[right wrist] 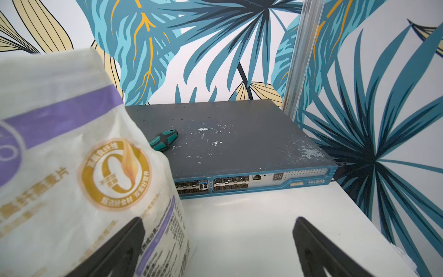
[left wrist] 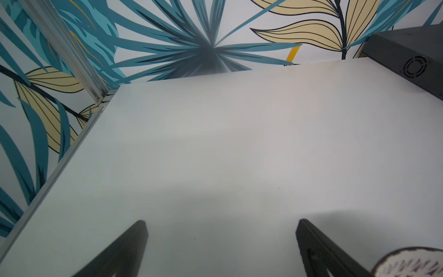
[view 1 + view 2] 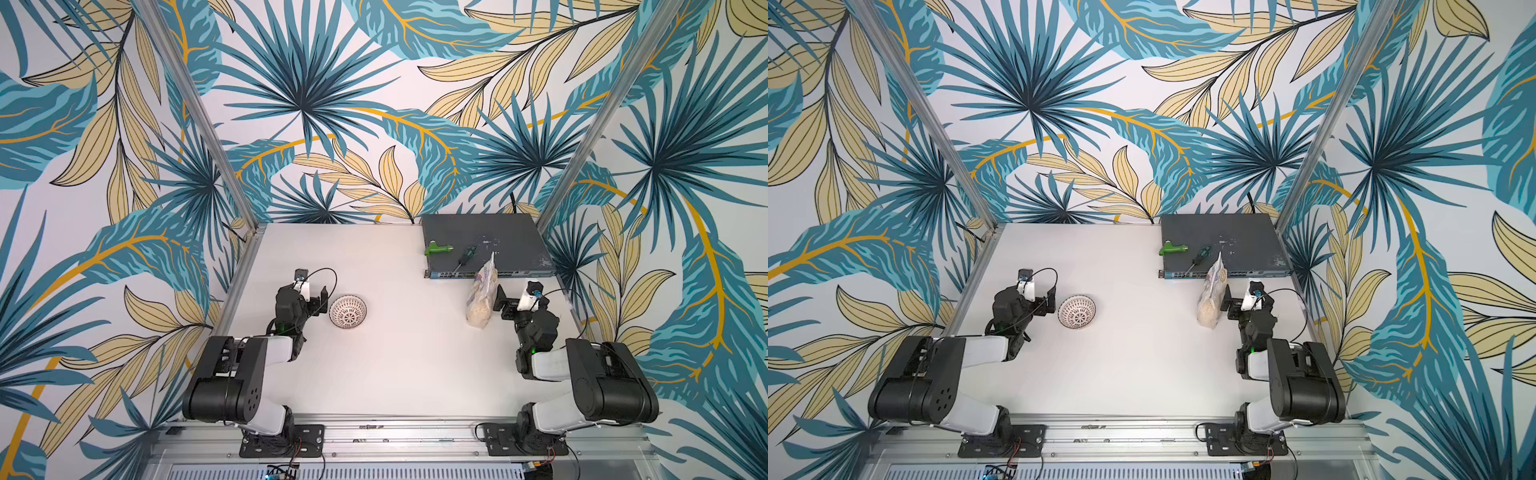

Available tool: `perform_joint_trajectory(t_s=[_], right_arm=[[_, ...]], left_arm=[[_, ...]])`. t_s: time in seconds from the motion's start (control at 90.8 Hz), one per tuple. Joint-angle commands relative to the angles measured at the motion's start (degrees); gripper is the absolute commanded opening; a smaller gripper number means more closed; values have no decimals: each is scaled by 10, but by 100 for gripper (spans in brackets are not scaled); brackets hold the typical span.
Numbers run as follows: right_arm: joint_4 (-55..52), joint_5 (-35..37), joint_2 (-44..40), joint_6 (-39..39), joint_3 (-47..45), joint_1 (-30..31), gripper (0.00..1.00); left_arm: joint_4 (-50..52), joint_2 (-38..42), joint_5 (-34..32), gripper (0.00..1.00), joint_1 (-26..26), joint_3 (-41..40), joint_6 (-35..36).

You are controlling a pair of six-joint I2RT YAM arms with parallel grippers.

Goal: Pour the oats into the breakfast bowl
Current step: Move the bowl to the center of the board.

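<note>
1. The bag (image 1: pixel 72 167) carried a purple band and a gold round seal with Chinese characters. The print was partly readable, and no brand was legible.
2. The switch (image 1: pixel 239 144) had a small front display reading "88". Its port labels were too small to read.
3. A screwdriver (image 1: pixel 164 140) lay on the switch lid, its tip hidden behind the bag. A green tool (image 3: pixel 438 248) lay at the screwdriver's 9 o'clock.
4. The bowl (image 2: pixel 412 263) was cut off by the left wrist view's edge.
5. In both top views the bag (image 3: pixel 482 299) stood upright at 3 o'clock on the table (image 3: pixel 407 353), oats settled at the bottom. The bowl (image 3: pixel 348 312) sat at 9 o'clock, well apart from the bag.
6. The left gripper (image 3: pixel 322 302) was low, jaws wide apart and holding nothing, with the bowl just beside it at 3 o'clock.
7. The right gripper (image 1: pixel 219 220) was low, jaws spread and holding nothing. The bag was just beside one finger, outside the gap; contact was unclear.
</note>
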State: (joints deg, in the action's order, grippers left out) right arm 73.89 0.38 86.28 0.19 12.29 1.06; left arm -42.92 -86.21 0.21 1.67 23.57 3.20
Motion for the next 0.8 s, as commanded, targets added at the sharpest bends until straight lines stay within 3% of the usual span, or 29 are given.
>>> perform_joint_trajectory(t_s=[0.0, 0.562, 0.617, 0.661, 0.738, 0.793], right_arm=[[20, -3, 6, -7, 4, -2, 100], [28, 25, -24, 2, -11, -2, 99], [-8, 23, -84, 7, -27, -2, 100], [-68, 38, -146, 37, -33, -2, 100], [-222, 57, -274, 99, -37, -2, 100], [-340, 47, -369, 114, -36, -2, 100]], left_arm=[[-14, -4, 1, 100, -4, 9, 3], [-12, 4, 1, 100, -3, 11, 4], [54, 37, -2, 100, -3, 36, -2], [161, 65, -29, 100, -3, 78, -21], [353, 95, -103, 100, -4, 170, -75], [456, 115, -113, 100, -4, 219, -104]])
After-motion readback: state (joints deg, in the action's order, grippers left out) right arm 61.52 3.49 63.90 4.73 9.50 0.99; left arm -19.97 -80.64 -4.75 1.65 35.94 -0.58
